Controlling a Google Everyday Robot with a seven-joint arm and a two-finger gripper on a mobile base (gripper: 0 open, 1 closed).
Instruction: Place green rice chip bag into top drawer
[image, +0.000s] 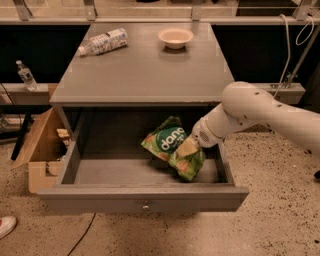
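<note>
The green rice chip bag (167, 142) sits tilted inside the open top drawer (145, 192), right of its middle, with its lower end on the drawer floor. My gripper (187, 148) reaches down into the drawer from the right on the white arm (250, 112) and is opening at the bag's right side. The drawer is pulled fully out of the grey cabinet (142, 75). Its small round knob (145, 206) shows on the front panel.
A clear plastic bottle (102, 41) lies on the cabinet top at the back left, and a small bowl (175, 37) stands at the back. A brown cardboard box (42, 150) stands on the floor left of the drawer. Another bottle (25, 75) stands on a ledge at far left.
</note>
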